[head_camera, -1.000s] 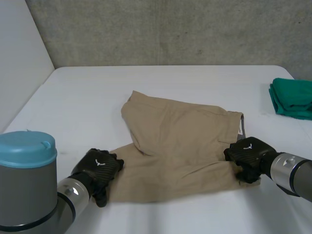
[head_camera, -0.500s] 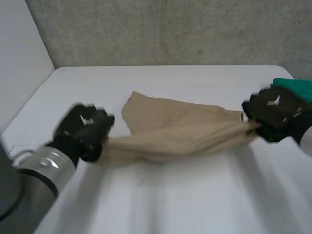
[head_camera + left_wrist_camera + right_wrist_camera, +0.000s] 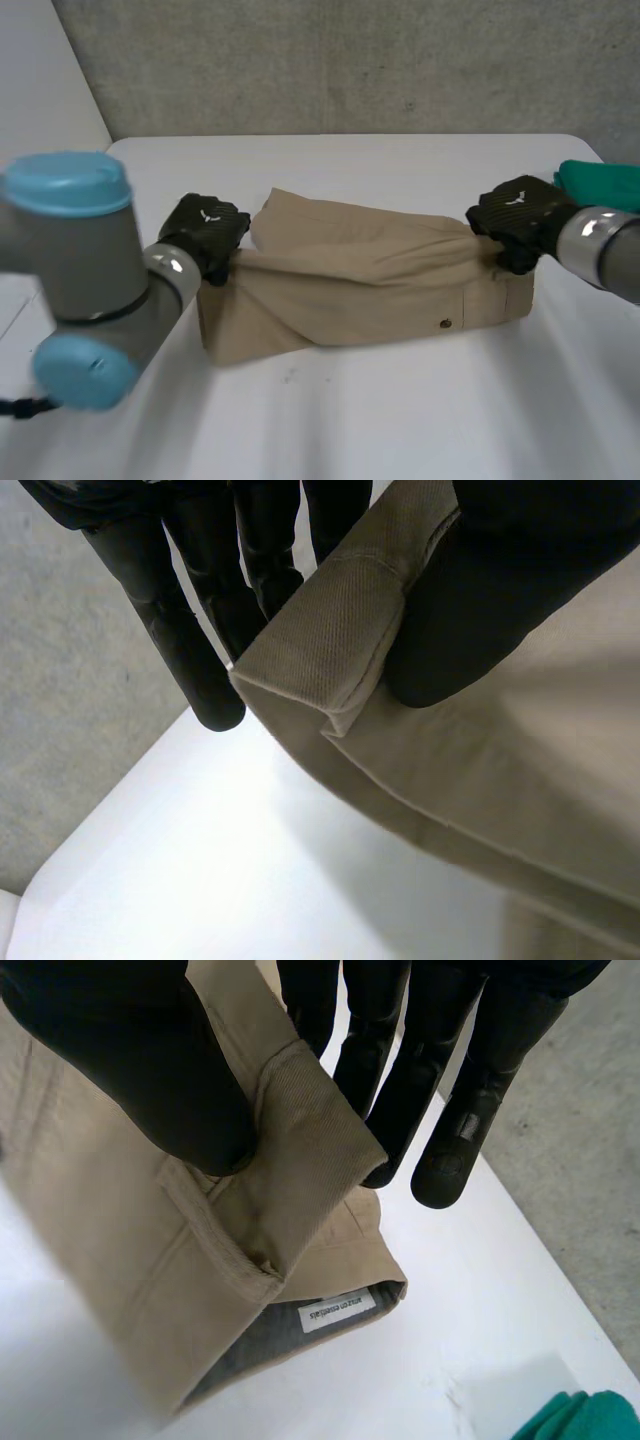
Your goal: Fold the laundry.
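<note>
While both hands hold up its near edge, the tan shorts (image 3: 370, 290) lie mid-table, the left hand (image 3: 207, 235) at one end, the right hand (image 3: 520, 225) at the other. A green cloth (image 3: 600, 185) sits at the right edge of the table (image 3: 400, 420). The left wrist view has thumb and fingers pinching a hemmed corner. The right wrist view has the same pinch on another hemmed corner, just above the labelled waistband.
</note>
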